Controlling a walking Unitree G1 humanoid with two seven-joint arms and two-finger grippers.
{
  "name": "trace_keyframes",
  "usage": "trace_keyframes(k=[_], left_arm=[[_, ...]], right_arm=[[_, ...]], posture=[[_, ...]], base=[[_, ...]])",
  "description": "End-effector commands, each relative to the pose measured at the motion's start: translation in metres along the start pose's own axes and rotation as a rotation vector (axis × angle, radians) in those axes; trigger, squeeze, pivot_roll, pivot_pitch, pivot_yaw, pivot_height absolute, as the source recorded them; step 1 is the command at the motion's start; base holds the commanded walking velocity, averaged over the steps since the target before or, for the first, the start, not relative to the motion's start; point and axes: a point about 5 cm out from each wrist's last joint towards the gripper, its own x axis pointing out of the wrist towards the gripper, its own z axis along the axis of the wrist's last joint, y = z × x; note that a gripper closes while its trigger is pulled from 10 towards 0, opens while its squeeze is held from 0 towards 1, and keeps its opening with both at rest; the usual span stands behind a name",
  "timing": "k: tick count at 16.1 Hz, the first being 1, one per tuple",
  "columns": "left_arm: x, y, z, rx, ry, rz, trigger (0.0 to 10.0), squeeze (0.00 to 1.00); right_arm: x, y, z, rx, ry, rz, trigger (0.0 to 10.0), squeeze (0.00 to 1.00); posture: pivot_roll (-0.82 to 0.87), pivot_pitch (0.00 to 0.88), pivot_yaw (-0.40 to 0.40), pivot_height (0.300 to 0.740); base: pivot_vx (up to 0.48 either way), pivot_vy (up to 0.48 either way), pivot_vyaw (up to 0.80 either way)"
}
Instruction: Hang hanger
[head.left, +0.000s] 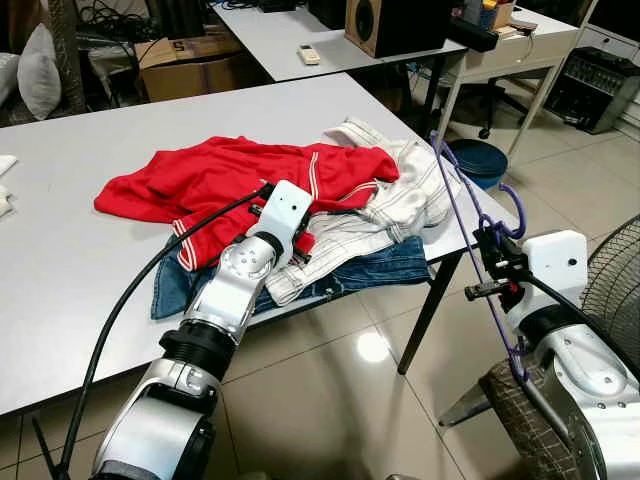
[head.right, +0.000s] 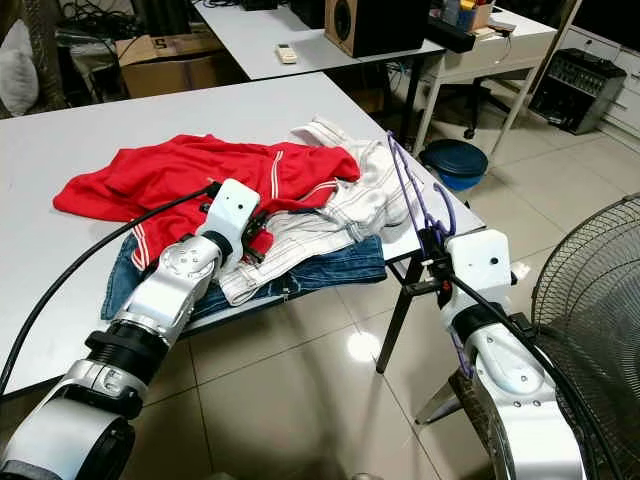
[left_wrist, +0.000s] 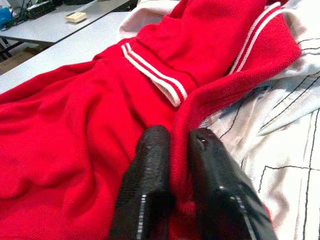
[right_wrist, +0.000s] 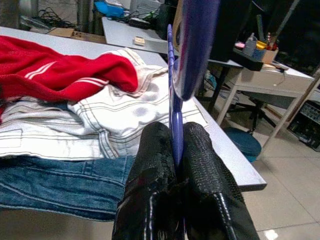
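Hanger (head.left: 470, 215), thin and purple, is pinched between the pressed-together fingers (right_wrist: 155, 165) of the right gripper (right_wrist: 175, 150), off the table's near right corner and above the tiled floor (head.left: 350, 400). Its long axis runs slanted, one end rising up and away over the table edge near the clothes and the other dropping down past the right arm; its curved hook (head.left: 508, 210) juts out to the right beside the gripper. On the table (head.left: 70, 250) by that corner lies a heap of clothes: a red shirt (head.left: 230, 175) on top, a white striped garment (head.left: 400, 195) under it, and blue jeans (head.left: 370, 268) lowest, reaching the near edge. The left gripper (left_wrist: 172, 165) rests on the heap, its fingers closed on a fold of the red shirt. A fan (head.right: 590, 290) stands on the floor to the right.
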Motion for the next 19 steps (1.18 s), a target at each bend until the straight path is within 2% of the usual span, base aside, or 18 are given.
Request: trace_keyframes(k=[1, 3, 5, 8, 10, 15, 19], left_arm=[[0.001, 0.005, 0.009, -0.008, -0.037, 0.013, 0.0, 0.0], [0.0, 0.012, 0.026, -0.003, -0.152, 0.034, 0.0, 0.0], [-0.004, 0.026, 0.048, -0.003, -0.257, 0.084, 0.0, 0.0], [-0.013, 0.047, 0.082, 0.027, -0.388, 0.111, 0.0, 0.0], [-0.019, 0.054, 0.104, 0.078, -0.458, 0.091, 0.0, 0.0], [-0.027, 0.054, 0.115, 0.11, -0.481, 0.051, 0.0, 0.0], [-0.034, 0.038, 0.119, 0.167, -0.482, -0.132, 0.0, 0.0]], right_arm=[[-0.001, -0.002, 0.005, 0.0, -0.037, 0.019, 10.0, 0.0], [-0.006, -0.002, 0.007, 0.0, -0.053, 0.092, 10.0, 0.0], [-0.013, 0.004, 0.013, 0.041, -0.087, 0.184, 10.0, 0.0], [-0.021, 0.019, 0.019, 0.107, -0.112, 0.341, 10.0, 0.0], [-0.023, 0.031, 0.016, 0.177, -0.074, 0.434, 10.0, 0.0], [-0.023, 0.042, 0.008, 0.227, -0.018, 0.498, 10.0, 0.0], [0.001, 0.046, 0.0, 0.293, 0.019, 0.468, 10.0, 0.0]], posture=[[-0.12, 0.0, 0.03, 0.74], [-0.12, 0.0, 0.031, 0.74], [-0.12, 0.0, 0.031, 0.74], [-0.12, 0.0, 0.031, 0.74], [-0.11, 0.0, 0.028, 0.74], [-0.09, 0.0, 0.035, 0.74], [-0.08, 0.0, 0.05, 0.74]], base=[[0.0, 0.0, 0.0], [0.0, 0.0, 0.0], [0.0, 0.0, 0.0], [0.0, 0.0, 0.0], [0.0, 0.0, 0.0], [0.0, 0.0, 0.0], [0.0, 0.0, 0.0]])
